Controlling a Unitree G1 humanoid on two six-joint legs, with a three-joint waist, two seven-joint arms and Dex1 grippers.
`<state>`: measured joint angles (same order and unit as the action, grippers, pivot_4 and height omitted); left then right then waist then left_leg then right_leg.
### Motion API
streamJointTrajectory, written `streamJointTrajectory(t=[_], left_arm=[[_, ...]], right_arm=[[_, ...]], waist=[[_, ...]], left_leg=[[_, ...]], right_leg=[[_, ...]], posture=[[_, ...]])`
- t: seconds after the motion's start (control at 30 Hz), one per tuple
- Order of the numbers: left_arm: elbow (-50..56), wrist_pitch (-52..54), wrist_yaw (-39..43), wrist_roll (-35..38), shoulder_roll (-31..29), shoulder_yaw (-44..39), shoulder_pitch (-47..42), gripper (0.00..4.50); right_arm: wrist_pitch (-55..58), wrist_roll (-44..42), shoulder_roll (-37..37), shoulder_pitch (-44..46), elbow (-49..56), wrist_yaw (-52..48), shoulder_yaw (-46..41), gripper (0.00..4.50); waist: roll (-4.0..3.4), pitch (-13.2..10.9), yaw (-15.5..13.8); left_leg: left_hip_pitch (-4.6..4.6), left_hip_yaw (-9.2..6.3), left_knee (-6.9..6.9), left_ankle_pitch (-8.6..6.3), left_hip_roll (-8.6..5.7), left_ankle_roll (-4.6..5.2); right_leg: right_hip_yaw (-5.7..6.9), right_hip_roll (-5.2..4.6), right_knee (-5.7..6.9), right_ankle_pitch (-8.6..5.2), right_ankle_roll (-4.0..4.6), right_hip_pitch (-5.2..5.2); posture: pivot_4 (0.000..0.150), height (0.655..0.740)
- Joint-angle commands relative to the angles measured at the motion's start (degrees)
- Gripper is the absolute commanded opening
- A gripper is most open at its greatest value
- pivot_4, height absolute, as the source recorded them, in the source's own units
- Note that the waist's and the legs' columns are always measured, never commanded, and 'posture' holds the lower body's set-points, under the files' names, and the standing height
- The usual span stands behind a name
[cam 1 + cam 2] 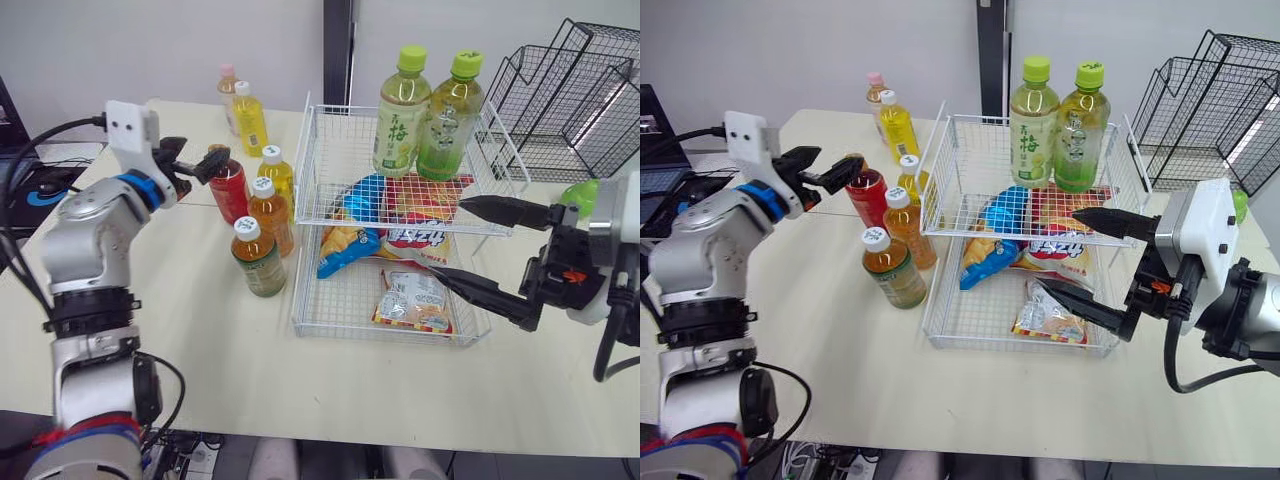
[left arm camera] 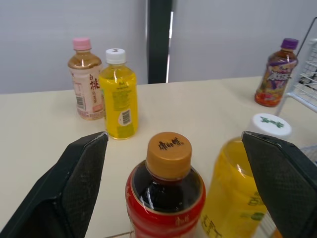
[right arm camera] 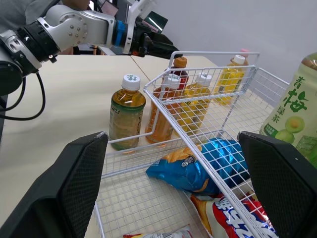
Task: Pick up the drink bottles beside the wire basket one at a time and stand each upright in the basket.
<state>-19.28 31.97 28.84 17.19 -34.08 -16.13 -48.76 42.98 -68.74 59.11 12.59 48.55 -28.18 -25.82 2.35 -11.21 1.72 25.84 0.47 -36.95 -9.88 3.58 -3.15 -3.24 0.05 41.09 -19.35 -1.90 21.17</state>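
Closest in, the right tool (image 1: 1058, 250) reaches toward the wire basket (image 1: 303, 165) from the basket's right side. Its black fingers are spread wide and hold nothing. One fingertip is level with the upper tier's front rim, and the other hangs over the lower tier near a small snack packet (image 1: 415, 300). A red-and-white snack bag (image 1: 420, 235) and a blue bag (image 1: 355, 215) also lie in that lower tier. Two green-capped bottles (image 1: 402, 110) stand upright side by side in the upper tier, toward its far right corner.

Four more bottles stand upright on the desk (image 1: 200, 340) just beside the basket's left side. The red-labelled bottle (image 2: 168, 183), with a gold cap, stands furthest left. A yellow bottle (image 1: 278, 175) with a white cap is just beside it, against the basket wall. An amber bottle (image 1: 270, 215) stands in front of those two. A green-labelled tea bottle (image 1: 258, 257) is the one nearest the desk's front edge.

The left tool (image 1: 205, 150) hangs at cap height beside this group, spread wide and empty. In the left wrist view the red-labelled bottle stands between the two fingers, touching neither.

Well apart from the group, a pink-capped bottle (image 1: 228, 95) and a second yellow bottle (image 1: 249, 118) stand together near the desk's far edge. A purple-capped bottle (image 2: 277, 74) stands on the desk next to the basket's wire. Black wire racks (image 1: 570, 95) sit at the far right corner.
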Motion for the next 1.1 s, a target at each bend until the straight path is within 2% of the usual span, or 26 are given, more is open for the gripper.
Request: streamJointTrajectory(t=[0.03, 0.43, 0.57, 0.8, 1.0, 1.1], left_arm=[[-3.5, -2.7, -2.9, -2.1, 0.6, 1.0, -3.6, 4.49], [-20.9, -9.7, -1.5, -6.3, 2.3, 6.0, -12.6, 4.49], [-25.0, -12.1, -0.3, -7.2, 2.7, 7.0, -14.7, 3.66], [-26.8, -13.3, 0.4, -7.5, 2.2, 6.8, -15.1, 1.47], [-20.5, -9.5, 3.0, -6.3, -1.2, 5.8, -12.3, 1.39], [-14.9, -5.1, 7.4, -5.3, -5.7, 5.9, -13.4, 1.39]], right_arm=[[-1.0, -0.6, 0.6, 1.6, 0.1, 1.0, 0.2, 4.5], [-0.9, -1.6, 0.5, 2.9, 0.0, 2.8, 1.7, 4.5], [-0.9, -2.2, 0.7, 3.3, -0.1, 3.3, 1.9, 4.5], [-1.0, -2.9, 0.9, 3.2, 0.1, 4.1, 1.7, 4.5], [-1.2, -2.9, 0.9, 2.7, 0.6, 4.3, 1.2, 4.5], [-1.3, -2.4, 1.1, 2.2, 0.5, 4.0, 0.4, 4.5]], waist=[[0.0, 0.0, 0.0], [0.0, 0.0, 0.0], [0.01, 0.0, 0.0], [0.01, 0.0, 0.0], [0.01, 0.0, 0.2], [0.07, -0.1, 0.4]], left_leg=[[0.01, 0.01, 0.0, 0.0, 0.0, 0.0], [0.02, 0.03, 0.04, 0.0, -0.01, 0.0], [0.04, 0.03, 0.04, 0.0, -0.02, 0.0], [0.04, 0.04, 0.05, 0.0, -0.01, 0.0], [0.04, 0.06, 0.07, 0.0, 0.01, 0.0], [0.05, 0.09, 0.09, 0.0, 0.04, -0.01]], right_leg=[[-0.01, 0.0, 0.0, 0.0, 0.0, 0.01], [-0.01, 0.0, -0.02, 0.0, 0.0, 0.04], [0.0, 0.0, -0.03, 0.0, 0.0, 0.04], [-0.01, 0.0, -0.03, 0.0, 0.0, 0.05], [-0.03, 0.0, -0.04, 0.0, 0.0, 0.07], [-0.07, 0.03, -0.02, 0.0, 0.0, 0.15]], posture=[[0.15, 0.7347], [0.15, 0.7347], [0.15, 0.7347], [0.15, 0.7347], [0.15, 0.7347], [0.15, 0.7347]])
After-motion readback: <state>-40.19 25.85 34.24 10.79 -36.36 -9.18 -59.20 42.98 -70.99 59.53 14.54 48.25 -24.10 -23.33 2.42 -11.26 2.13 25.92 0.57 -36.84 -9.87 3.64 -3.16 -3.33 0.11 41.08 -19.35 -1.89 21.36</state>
